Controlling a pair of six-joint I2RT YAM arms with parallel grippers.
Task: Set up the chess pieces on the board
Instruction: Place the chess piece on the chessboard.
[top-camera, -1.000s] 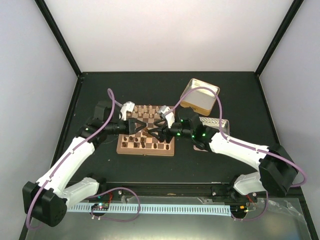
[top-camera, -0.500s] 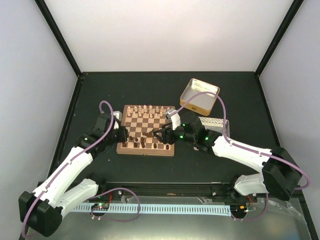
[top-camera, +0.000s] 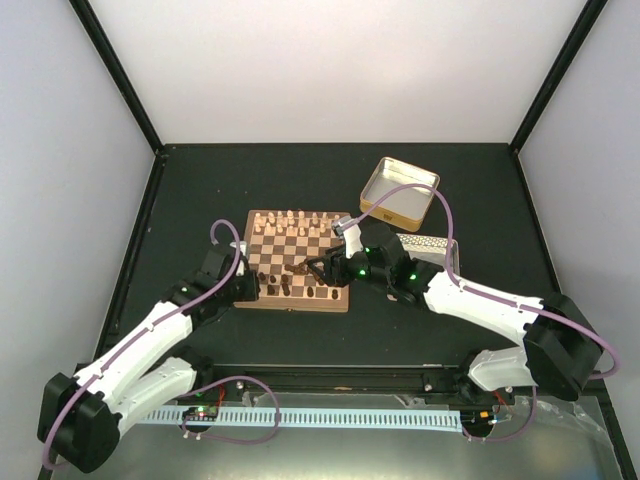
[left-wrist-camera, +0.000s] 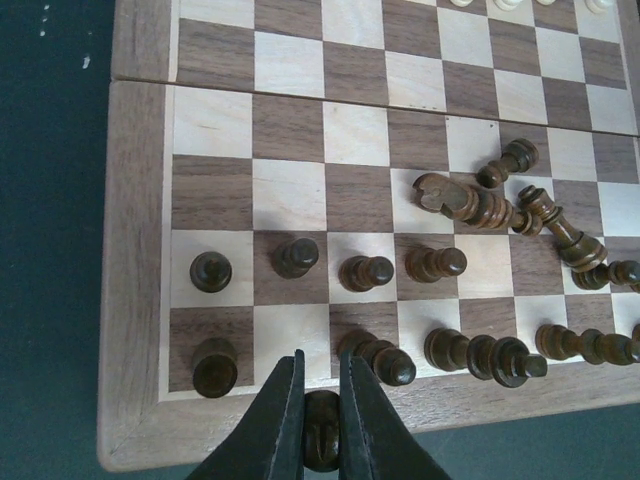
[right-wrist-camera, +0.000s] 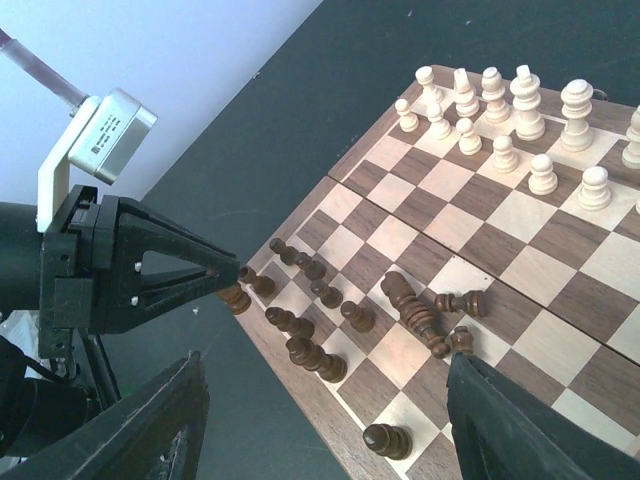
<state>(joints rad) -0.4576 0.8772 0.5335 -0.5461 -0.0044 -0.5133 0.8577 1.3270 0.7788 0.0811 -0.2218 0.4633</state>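
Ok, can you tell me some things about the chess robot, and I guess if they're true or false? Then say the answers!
1. The left gripper is shut on a dark chess piece. True.
2. The right gripper holds a piece too. False: it is open, with nothing between its fingers.
3. Some dark pieces lie on their sides on the board. True.
4. The cream pieces are all knocked over. False: the ones in view stand upright in their rows.
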